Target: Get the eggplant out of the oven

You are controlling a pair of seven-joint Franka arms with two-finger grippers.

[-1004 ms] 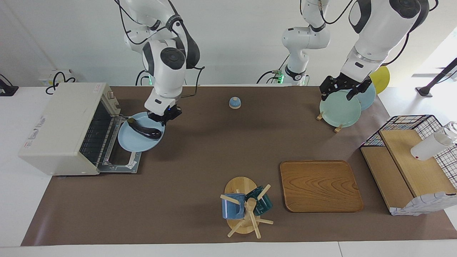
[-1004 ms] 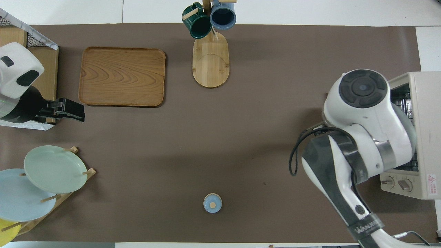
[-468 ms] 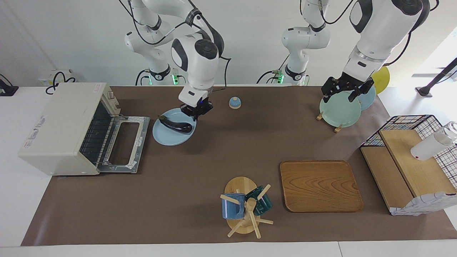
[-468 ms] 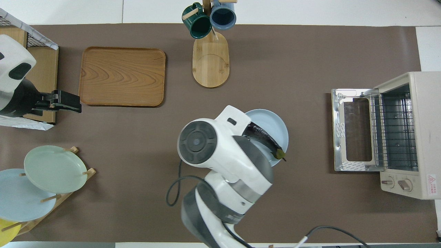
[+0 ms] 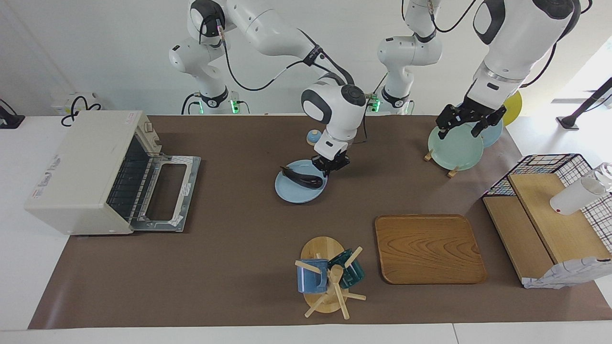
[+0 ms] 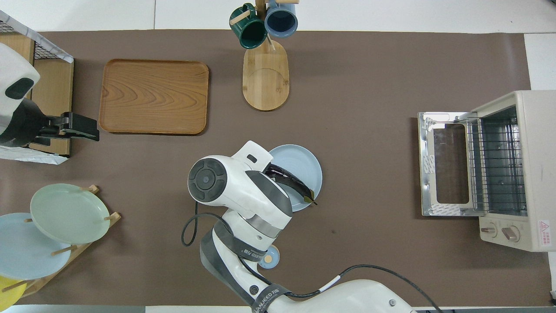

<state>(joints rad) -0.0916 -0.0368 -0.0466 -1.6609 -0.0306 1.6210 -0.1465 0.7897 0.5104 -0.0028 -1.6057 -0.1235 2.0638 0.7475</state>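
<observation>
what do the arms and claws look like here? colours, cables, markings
Both arms: glossy white shells, rounded joints with dark grey caps and bands. Black cables loop outside the links. Right arm's forearm band carries white lettering. Right claw and left claw are black. Green lights glow at the bases.

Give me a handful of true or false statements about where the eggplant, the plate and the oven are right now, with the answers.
1. The eggplant lies on the light blue plate. True.
2. The eggplant is inside the oven. False: it is out, on the plate near the middle of the table.
3. The oven door is folded down open. True.
4. The left end effector holds the plate with the eggplant. False: the right end effector is at that plate's rim; the left one is up by the wooden shelf.
5. The wooden tray carries the two mugs. False: it is bare.
</observation>
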